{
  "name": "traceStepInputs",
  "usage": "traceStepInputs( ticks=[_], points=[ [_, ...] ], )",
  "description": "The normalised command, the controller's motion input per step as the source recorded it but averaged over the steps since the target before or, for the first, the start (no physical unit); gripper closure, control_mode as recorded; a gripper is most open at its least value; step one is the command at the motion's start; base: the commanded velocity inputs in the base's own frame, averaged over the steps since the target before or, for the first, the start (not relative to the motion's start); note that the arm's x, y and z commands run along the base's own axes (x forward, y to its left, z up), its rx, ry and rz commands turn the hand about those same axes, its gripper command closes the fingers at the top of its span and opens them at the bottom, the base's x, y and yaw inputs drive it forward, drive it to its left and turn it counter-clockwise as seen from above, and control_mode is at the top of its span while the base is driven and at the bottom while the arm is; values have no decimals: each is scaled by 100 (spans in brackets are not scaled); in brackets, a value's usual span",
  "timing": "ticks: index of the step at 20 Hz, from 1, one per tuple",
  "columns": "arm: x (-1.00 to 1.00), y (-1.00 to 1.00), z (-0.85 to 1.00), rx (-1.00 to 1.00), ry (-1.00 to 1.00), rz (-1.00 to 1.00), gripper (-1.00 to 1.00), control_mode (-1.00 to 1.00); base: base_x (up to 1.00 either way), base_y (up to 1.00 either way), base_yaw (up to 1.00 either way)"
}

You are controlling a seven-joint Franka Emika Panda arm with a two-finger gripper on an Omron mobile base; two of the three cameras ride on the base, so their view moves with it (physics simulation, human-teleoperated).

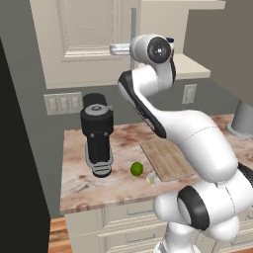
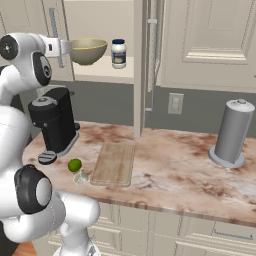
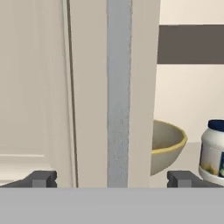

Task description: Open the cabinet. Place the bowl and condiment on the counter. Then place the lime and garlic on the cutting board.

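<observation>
The cabinet (image 2: 102,20) has its right door (image 2: 141,70) swung open edge-on, and its left door (image 1: 84,39) looks shut. My gripper (image 3: 113,179) is open, with its fingertips (image 3: 43,178) on either side of the left door's metal bar handle (image 3: 119,92), not clamped on it. The hand (image 2: 62,47) sits at that handle (image 1: 133,22). On the shelf inside stand the olive-yellow bowl (image 2: 89,50) (image 3: 168,142) and the condiment jar (image 2: 118,53) (image 3: 214,151). The lime (image 1: 137,169) (image 2: 74,165) and the garlic (image 1: 151,179) (image 2: 81,177) lie on the counter (image 2: 175,170), just left of the cutting board (image 1: 168,158) (image 2: 114,163).
A black coffee machine (image 1: 97,133) (image 2: 54,122) stands on the counter's left part. A grey cylinder on a round base (image 2: 231,132) stands at the right. Wall outlets (image 2: 174,103) sit under the cabinet. Another cream door (image 2: 210,45) hangs to the right. Drawers (image 1: 128,222) run below the counter edge.
</observation>
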Motion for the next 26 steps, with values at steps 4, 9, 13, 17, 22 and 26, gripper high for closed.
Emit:
traceStepInputs(
  ticks=[4, 9, 13, 17, 22, 26],
  points=[
    [25, 0, 0, 0, 0, 3, -100, -100, 0, 0, 0],
    [19, 0, 0, 0, 0, 0, -100, -100, 0, 0, 0],
    [16, 0, 0, 0, 0, 0, -100, -100, 0, 0, 0],
    [19, 0, 0, 0, 0, 1, -100, -100, 0, 0, 0],
    [26, 0, 0, 2, 0, 4, 100, -100, 0, 0, 0],
    [21, 0, -6, 1, 0, 6, 100, -100, 0, 0, 0]
  ],
)
